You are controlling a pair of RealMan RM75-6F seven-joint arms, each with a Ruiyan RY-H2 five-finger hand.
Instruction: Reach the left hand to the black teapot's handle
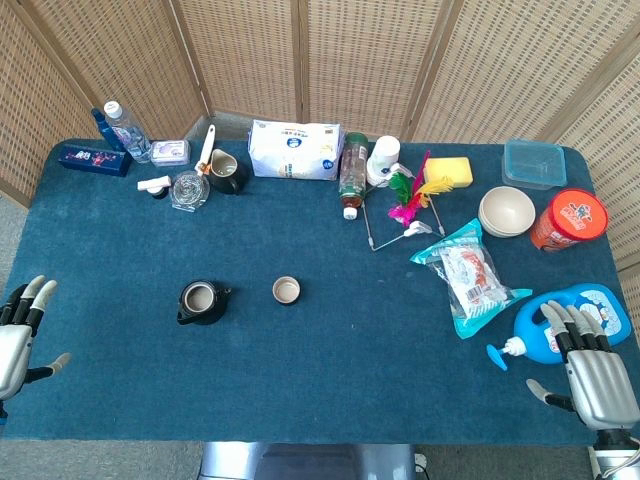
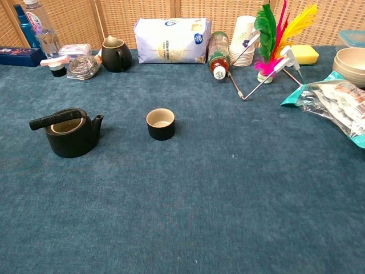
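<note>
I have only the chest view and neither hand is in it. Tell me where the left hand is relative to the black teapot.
Observer: In the head view the left hand sits at the table's left edge, left of and nearer the robot than the black teapot, clearly apart from it.
Operator: Report what its fingers are doing.
Observer: The fingers are extended and spread, holding nothing.
Operator: Now give me the right hand.
Observer: The right hand is at the near right corner, fingers extended and empty, just below the blue detergent bottle.
Operator: Say what lies between the left hand and the teapot.
Observer: Only bare blue table cloth.
</note>
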